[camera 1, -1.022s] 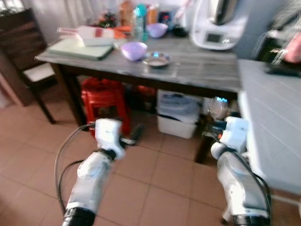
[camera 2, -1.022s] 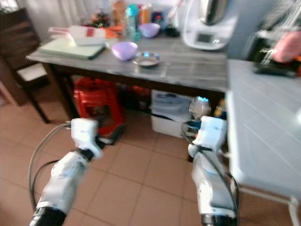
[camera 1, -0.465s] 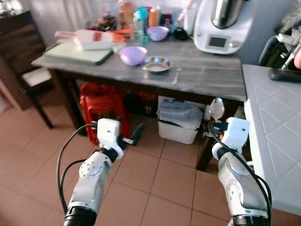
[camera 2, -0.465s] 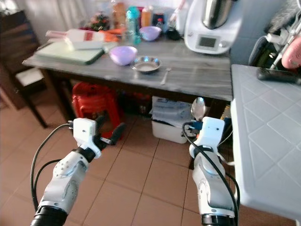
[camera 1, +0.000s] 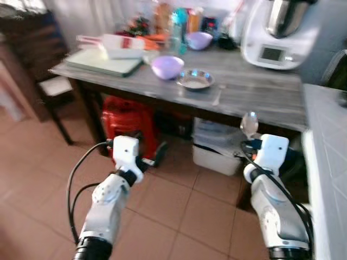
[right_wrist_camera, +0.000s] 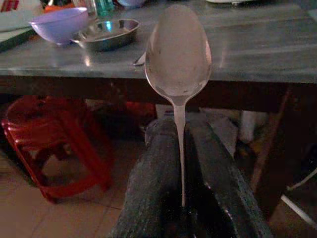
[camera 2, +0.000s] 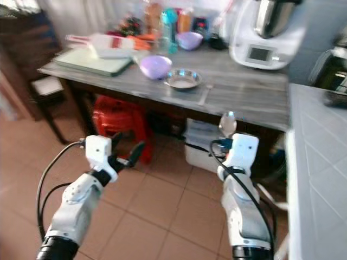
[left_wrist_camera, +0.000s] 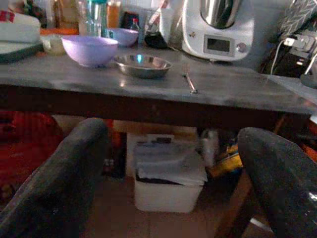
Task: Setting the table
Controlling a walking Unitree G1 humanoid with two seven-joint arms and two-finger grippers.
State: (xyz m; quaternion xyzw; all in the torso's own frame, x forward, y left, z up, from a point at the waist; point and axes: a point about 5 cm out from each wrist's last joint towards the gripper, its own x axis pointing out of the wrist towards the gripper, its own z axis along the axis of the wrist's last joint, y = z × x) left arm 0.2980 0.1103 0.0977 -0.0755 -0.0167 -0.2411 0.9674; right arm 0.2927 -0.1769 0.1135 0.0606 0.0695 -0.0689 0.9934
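Right wrist view: right gripper (right_wrist_camera: 181,148) is clamping a shiny metal spoon (right_wrist_camera: 177,54) upright; left gripper (camera 2: 126,153) is hanging spread, nothing held.

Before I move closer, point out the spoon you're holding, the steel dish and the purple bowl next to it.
spoon (right_wrist_camera: 178,52): right wrist view, on the middle of its bowl.
steel dish (camera 2: 182,79): right eye view, on its inside centre.
purple bowl (camera 1: 167,67): left eye view, on its outer wall.
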